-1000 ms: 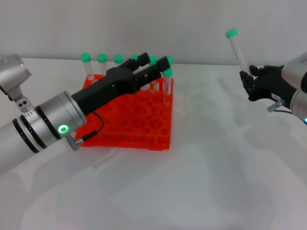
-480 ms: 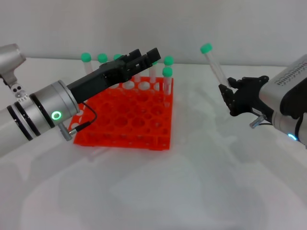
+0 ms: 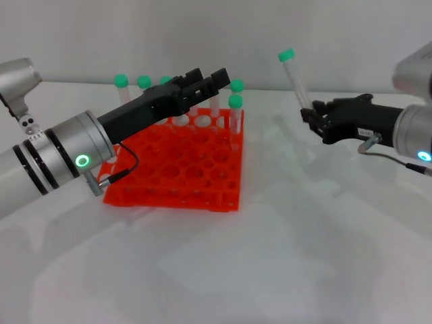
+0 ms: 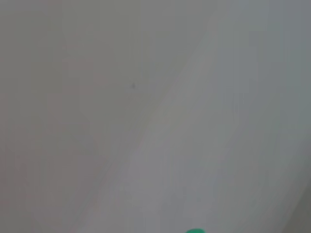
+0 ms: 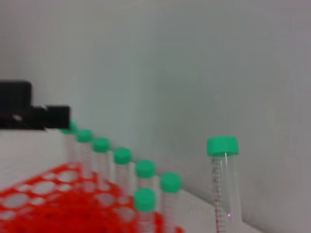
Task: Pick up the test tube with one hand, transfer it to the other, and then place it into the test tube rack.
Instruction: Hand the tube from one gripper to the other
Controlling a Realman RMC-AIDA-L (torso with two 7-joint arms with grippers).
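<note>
Handover step: right gripper point(image 3: 312, 120) clamps the test tube point(image 3: 295, 81) aloft (cap up), right of the test tube rack point(image 3: 177, 166). Left gripper point(image 3: 208, 77), jaws parted above the rack, must next reach across and close on the tube.

From my station the lighting was bright, even and diffuse, with only faint soft shadows on the white table point(image 3: 270, 256) toward its near edge. The left wrist view was almost featureless, a grey blur. The right wrist view was soft, the test tube rack point(image 5: 58, 204) out of focus.
</note>
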